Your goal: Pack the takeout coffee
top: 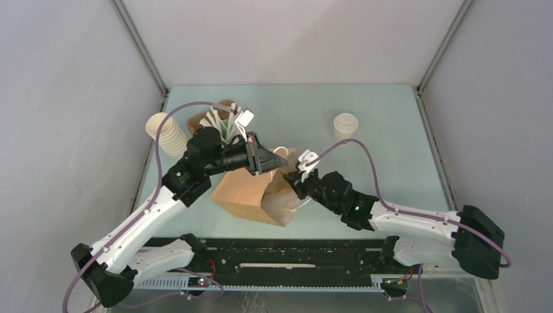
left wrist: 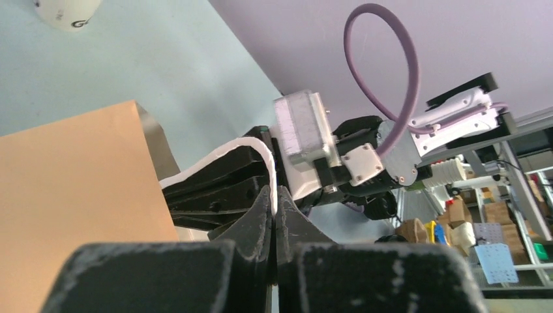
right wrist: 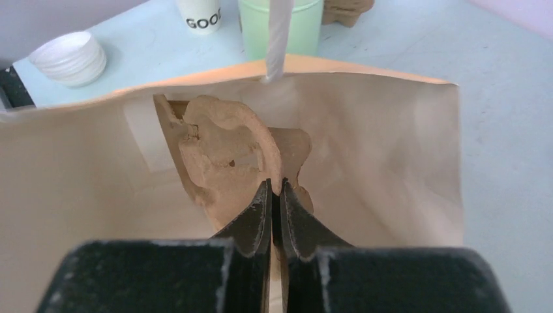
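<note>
The pale blue-green table (top: 391, 169) carries a brown paper bag (top: 244, 189) at its middle. A lidded white cup (top: 345, 126) stands far right. A stack of cream cups (top: 167, 135) lies tilted far left, near a green cup of white sticks (right wrist: 303, 26)

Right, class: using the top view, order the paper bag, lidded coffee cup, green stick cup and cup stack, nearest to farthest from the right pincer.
1. paper bag, around the right pincer.
2. lidded coffee cup, farther back, to the right.
3. green stick cup, back left, beyond the bag.
4. cup stack, far left.
</note>
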`<state>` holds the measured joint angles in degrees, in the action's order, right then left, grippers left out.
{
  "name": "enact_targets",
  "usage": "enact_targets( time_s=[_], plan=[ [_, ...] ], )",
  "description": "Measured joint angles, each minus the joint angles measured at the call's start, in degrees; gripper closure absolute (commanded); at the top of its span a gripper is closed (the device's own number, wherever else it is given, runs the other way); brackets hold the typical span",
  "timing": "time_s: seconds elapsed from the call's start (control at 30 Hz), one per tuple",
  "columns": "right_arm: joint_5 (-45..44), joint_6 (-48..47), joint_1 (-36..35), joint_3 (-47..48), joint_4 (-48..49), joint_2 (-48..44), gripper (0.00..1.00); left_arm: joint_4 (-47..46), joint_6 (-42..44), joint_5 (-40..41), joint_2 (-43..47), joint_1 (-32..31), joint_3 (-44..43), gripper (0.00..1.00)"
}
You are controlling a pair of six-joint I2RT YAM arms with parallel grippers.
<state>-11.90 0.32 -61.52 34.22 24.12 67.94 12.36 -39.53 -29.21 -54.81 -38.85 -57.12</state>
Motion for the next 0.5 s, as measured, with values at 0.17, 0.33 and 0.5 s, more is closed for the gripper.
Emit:
enact_targets(
  time_s=[0.17,0.33,0.5],
  plan=[
    [-2.4,-0.2,0.0,0.0,-5.4,-8.3,0.88,-4.3,-3.0,-2.3,-3.4,0.0,-0.6,1.0],
    [-1.7,-0.2,0.0,0.0,-8.6,-10.4,0.91,-7.1,-5.6,-4.2,-4.6,0.0,-0.7,1.0],
    [-1.3,0.6,0.0,-0.1,-7.5,-5.7,0.9,-8.7,-7.0,-4.5,-4.6,0.0,-0.7,1.0]
  ],
)
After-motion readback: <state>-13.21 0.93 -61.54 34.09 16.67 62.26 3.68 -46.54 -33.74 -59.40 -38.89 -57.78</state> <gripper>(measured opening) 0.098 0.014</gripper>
